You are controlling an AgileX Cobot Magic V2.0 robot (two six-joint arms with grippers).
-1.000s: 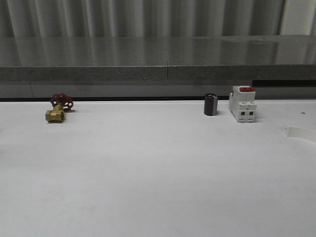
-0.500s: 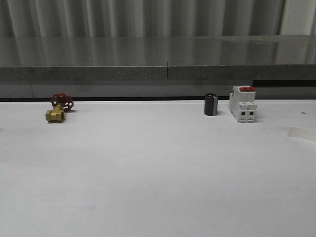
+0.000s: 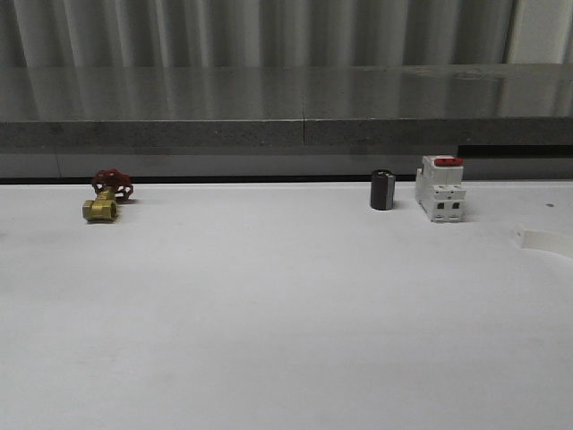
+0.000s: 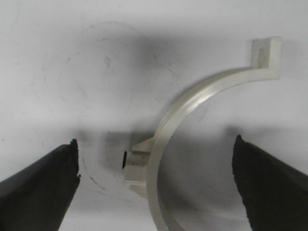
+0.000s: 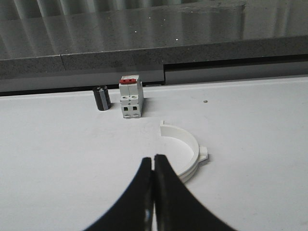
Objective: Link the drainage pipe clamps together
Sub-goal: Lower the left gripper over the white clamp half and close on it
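- White plastic half-ring [image 4: 192, 125], one of the two drainage pipe clamps, lies flat on the tabletop [image 3: 286, 313] beneath the left claw [image 4: 156, 185], whose dark fingers [image 4: 38, 185] stand wide apart on either side of it, touching nothing.
- Its arc runs from a squared end tab [image 4: 267, 55] round to a mid-arc tab [image 4: 134, 163]; the hollow side faces one finger, the mid-arc tab the other.
- The second half-ring [image 5: 185, 149] lies on the tabletop ahead of the right claw [image 5: 154, 163], which is shut with nothing in it. The hollow side faces the claw, and the breaker [image 5: 131, 97] and a dark cylinder [image 5: 101, 97] sit beyond. In the front view a piece of it shows at the right edge [image 3: 544, 239].
- Likely risks: closing across the thin curved band could squirt it sideways or tip it, and the right claw must open before it can take its half.
- The halves lie well apart, so a poorly aligned grasp would leave the end tabs mismatched.
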